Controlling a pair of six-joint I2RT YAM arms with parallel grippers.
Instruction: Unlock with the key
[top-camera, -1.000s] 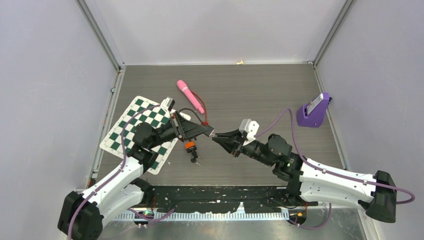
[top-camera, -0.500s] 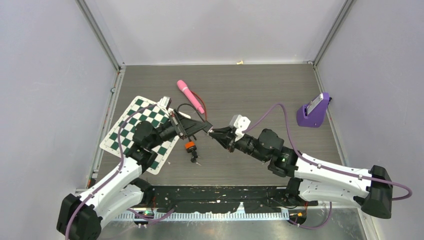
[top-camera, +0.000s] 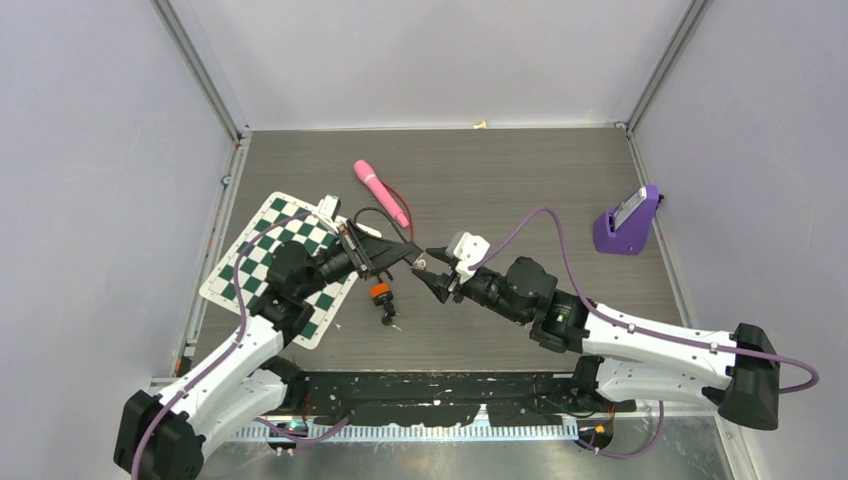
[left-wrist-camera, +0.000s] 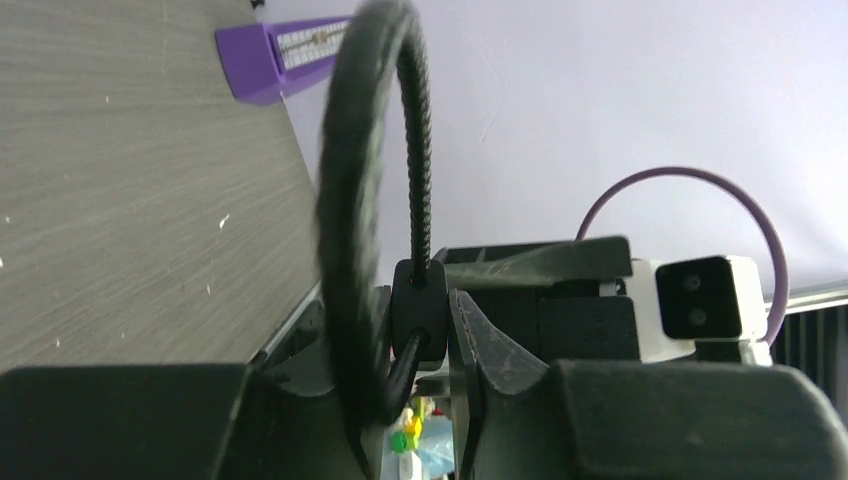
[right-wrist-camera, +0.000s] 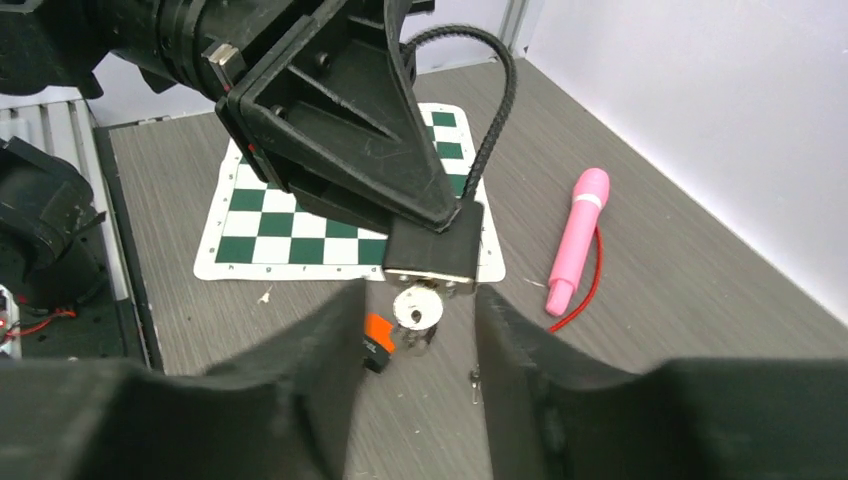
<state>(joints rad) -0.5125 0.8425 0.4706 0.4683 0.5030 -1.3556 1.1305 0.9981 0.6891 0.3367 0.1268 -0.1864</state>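
Lock (right-wrist-camera: 435, 240) first: its black body hangs above the desk (top-camera: 500, 180), clenched in my left hand (top-camera: 411, 253), with the cable (right-wrist-camera: 495, 110) looping up and back behind the fingers. Beneath the body sits a silver round piece that I take for the key (right-wrist-camera: 418, 310), apparently already at the keyhole, with an orange-and-black thing lying apart on the desk below. A second ago my right hand (top-camera: 428, 272) was pinched nearly closed and further off; now it has come in under the lock and spread its jaws, which stand either side of the key, grasping nothing yet. I judge this to be the approach for pinching the key head, so the turn is not begun. Off to my left lies the chequered mat (top-camera: 250, 255), behind it a pink wand (top-camera: 381, 193), and well apart at the right a purple stand (top-camera: 628, 222).
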